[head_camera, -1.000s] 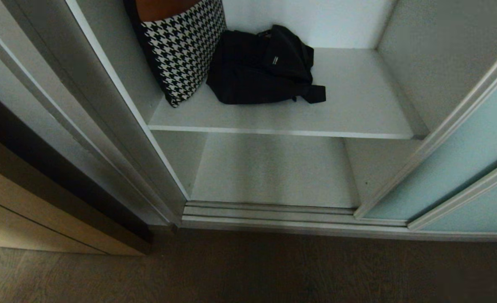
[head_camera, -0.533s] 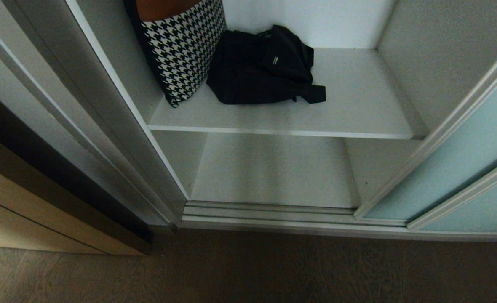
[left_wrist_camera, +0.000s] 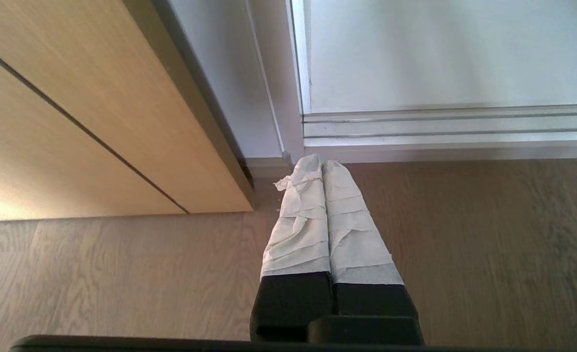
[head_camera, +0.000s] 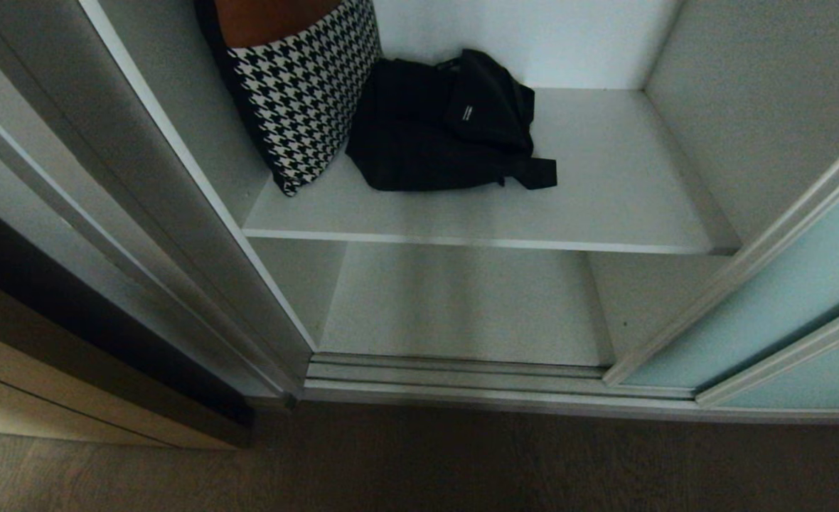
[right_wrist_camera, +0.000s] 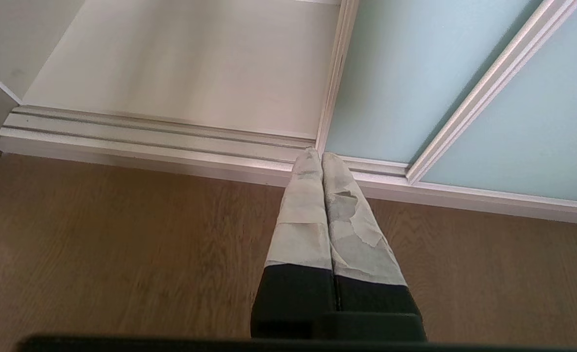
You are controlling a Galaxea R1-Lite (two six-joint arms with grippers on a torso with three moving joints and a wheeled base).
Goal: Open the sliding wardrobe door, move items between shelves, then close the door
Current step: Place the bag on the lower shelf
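From my head, I look down into the open wardrobe. The sliding wardrobe door [head_camera: 761, 313], pale teal glass in a silver frame, stands pushed to my right. On the upper shelf [head_camera: 604, 192] the black bag [head_camera: 441, 131] lies slumped, touching the houndstooth piece [head_camera: 306, 92], which leans upright against the left wall. The lower shelf [head_camera: 462, 306] sits behind the silver floor track [head_camera: 455, 373]. Neither of my arms shows here.

Through my left wrist, my left gripper [left_wrist_camera: 321, 164] hangs above the wood floor [left_wrist_camera: 122, 274], its taped fingers [left_wrist_camera: 298, 220] pressed together on nothing, near the tan wooden panel [left_wrist_camera: 73, 122].

Through my right wrist, my right gripper [right_wrist_camera: 321, 155] has its fingers together too, empty, pointing at the track where the teal door's frame begins.
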